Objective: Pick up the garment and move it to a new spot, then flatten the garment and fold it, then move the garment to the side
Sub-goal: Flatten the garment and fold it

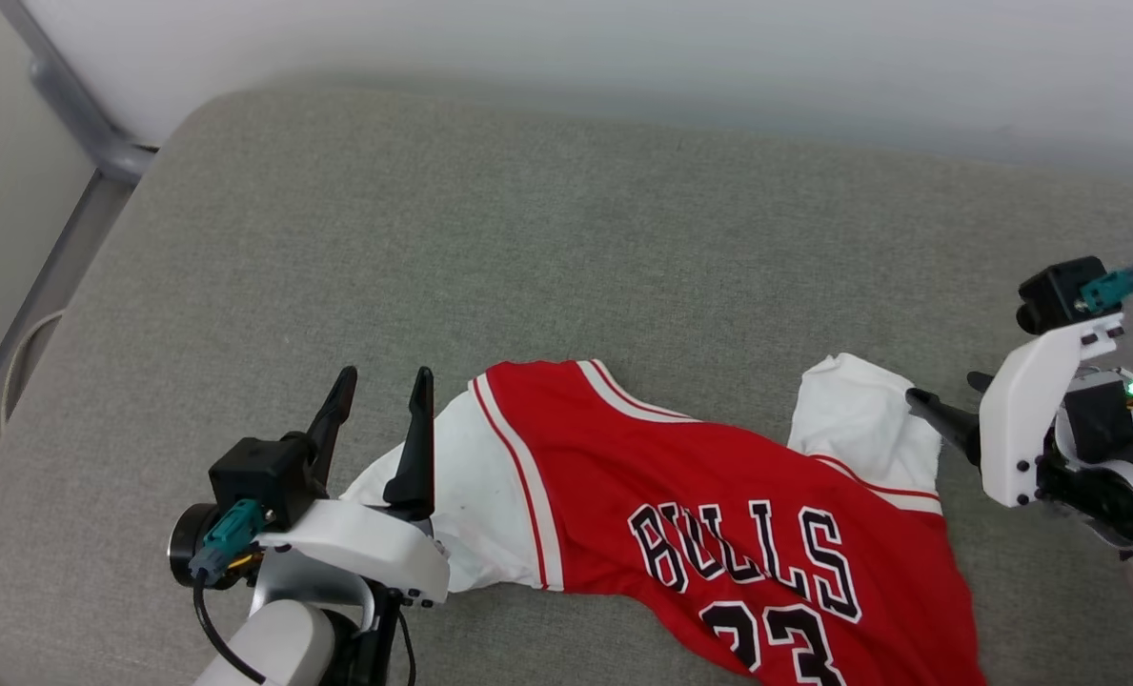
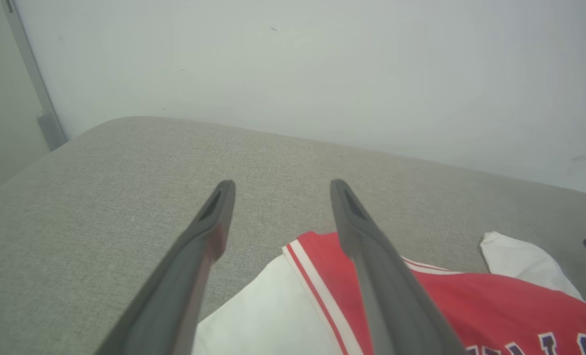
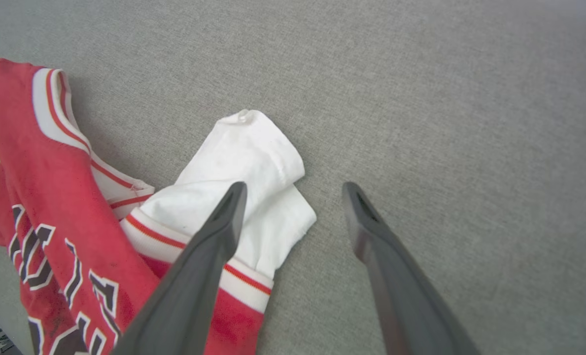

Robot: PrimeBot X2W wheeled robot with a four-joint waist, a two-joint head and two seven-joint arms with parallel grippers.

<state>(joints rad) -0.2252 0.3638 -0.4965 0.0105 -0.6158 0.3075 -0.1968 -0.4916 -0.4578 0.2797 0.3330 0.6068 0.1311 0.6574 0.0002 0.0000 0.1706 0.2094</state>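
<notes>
The garment (image 1: 709, 495), a red jersey with white sleeves, black "BULLS" lettering and "23", lies crumpled on the grey cushion near its front edge. My left gripper (image 1: 382, 393) stands open over the jersey's left white sleeve (image 2: 263, 315), nothing between its fingers (image 2: 209, 231). My right gripper (image 1: 942, 398) is open beside the folded right white sleeve (image 3: 253, 162); its left finger (image 3: 219, 231) hangs over that sleeve, the other over bare cushion. The jersey's lower part runs out of the head view at the bottom.
The grey fabric cushion (image 1: 566, 238) spreads wide behind and to both sides of the jersey. A pale wall (image 2: 322, 64) rises behind it. A grey metal post (image 1: 80, 114) stands at the far left, past the cushion's rounded corner.
</notes>
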